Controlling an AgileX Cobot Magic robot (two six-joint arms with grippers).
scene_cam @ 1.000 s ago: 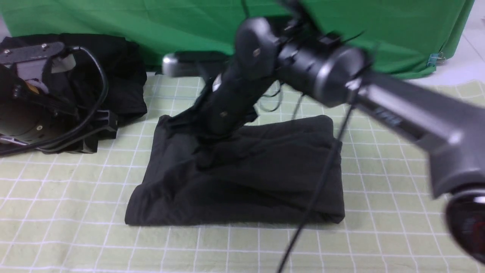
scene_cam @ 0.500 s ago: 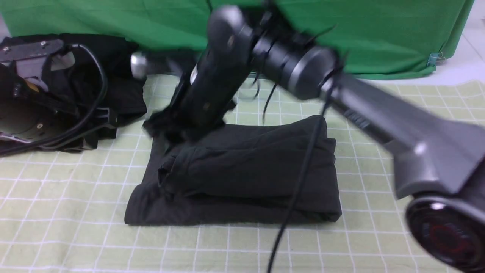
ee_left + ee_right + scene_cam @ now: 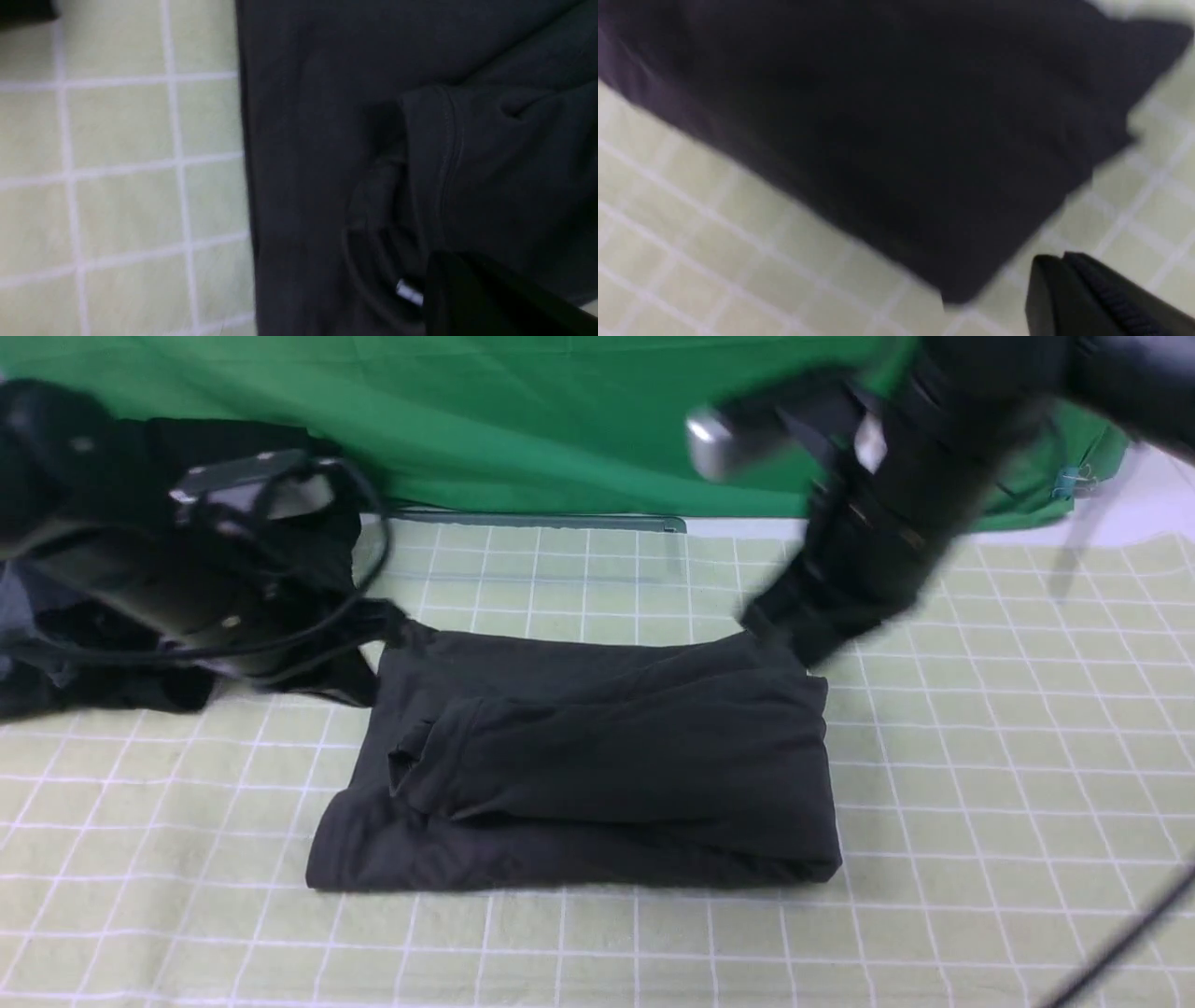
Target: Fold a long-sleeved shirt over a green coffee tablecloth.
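Note:
The long-sleeved shirt lies folded into a charcoal-black rectangle in the middle of the green coffee tablecloth. My left gripper sits at the shirt's far left corner. In the left wrist view it is shut, above the shirt near a white neck label. My right gripper is blurred at the shirt's far right corner. The right wrist view shows it shut and empty over the checked cloth, just beside a corner of the shirt.
A heap of other black garments lies at the back left, behind my left arm. A plain bright green cloth hangs along the back. Checked cloth spreads to the front and right of the shirt.
My right arm has let go of the shirt and swung from its far left to its far right corner. My left arm has moved right, up to the shirt's far left corner.

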